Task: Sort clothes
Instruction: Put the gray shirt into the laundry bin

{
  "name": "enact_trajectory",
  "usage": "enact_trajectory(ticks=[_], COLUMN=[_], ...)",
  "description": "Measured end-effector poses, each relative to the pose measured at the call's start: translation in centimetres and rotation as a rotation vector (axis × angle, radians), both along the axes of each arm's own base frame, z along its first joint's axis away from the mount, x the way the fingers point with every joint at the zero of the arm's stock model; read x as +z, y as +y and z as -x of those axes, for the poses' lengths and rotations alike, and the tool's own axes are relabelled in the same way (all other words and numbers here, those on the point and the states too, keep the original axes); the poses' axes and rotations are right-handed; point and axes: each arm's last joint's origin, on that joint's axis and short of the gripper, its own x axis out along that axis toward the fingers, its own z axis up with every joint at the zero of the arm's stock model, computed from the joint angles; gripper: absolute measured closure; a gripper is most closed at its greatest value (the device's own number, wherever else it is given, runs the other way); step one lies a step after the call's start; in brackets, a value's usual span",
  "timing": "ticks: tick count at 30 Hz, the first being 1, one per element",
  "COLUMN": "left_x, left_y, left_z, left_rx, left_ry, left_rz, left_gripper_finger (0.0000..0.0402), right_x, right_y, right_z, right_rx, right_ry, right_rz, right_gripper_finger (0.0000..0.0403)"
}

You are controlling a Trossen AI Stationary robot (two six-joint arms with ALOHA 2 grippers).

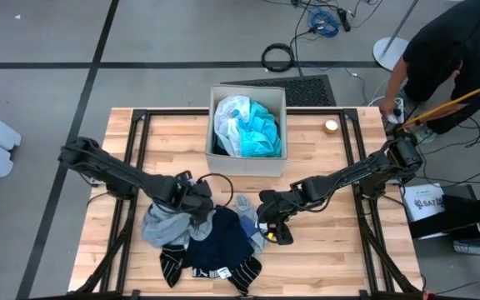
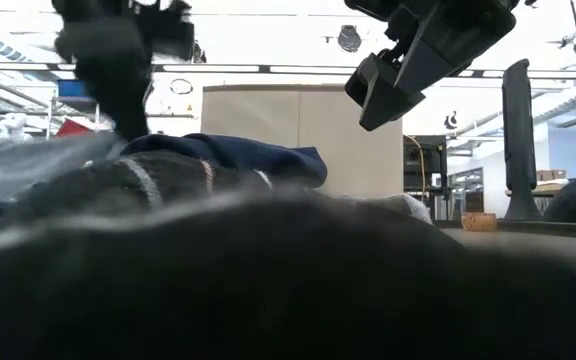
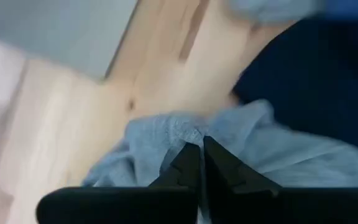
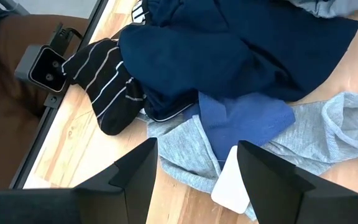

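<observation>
At the table's near edge lie black white-striped socks beside a navy garment heaped in the middle of the pile. The left gripper is pinched together on a fold of the grey top just left of the navy. The right gripper hovers over the pile's right side, jaws apart and holding nothing. Farther back, the beige fabric box holds a turquoise shirt and a white sheer piece.
</observation>
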Motion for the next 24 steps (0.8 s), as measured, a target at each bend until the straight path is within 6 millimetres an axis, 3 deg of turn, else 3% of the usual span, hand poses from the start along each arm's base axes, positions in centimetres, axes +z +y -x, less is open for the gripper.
enact_trajectory(ticks=[10, 15, 19, 24], left_x=[10.1, 14.2, 15.7, 15.5], left_y=[-1.0, -2.0, -2.7, -2.7], left_z=[0.3, 0.5, 0.5, 0.6], left_rx=[-0.102, -0.198, -0.25, -0.264], left_ry=[-0.359, -0.518, -0.589, -0.565], left_rz=[-0.076, -0.085, -0.085, -0.095], left_gripper_finger=[0.0395, 0.0396, 0.0396, 0.0396], right_x=[0.0, 0.1, 1.1, 2.6], right_y=[0.0, 0.1, 0.3, 1.3], right_z=[0.0, -0.2, -0.9, -1.2], right_rx=[0.001, 0.025, 0.025, -0.007], right_ry=[-0.001, -0.037, -0.123, -0.161], right_rz=[0.0, 0.012, -0.012, 0.043], right_gripper_finger=[0.0193, 0.0193, 0.0193, 0.0193])
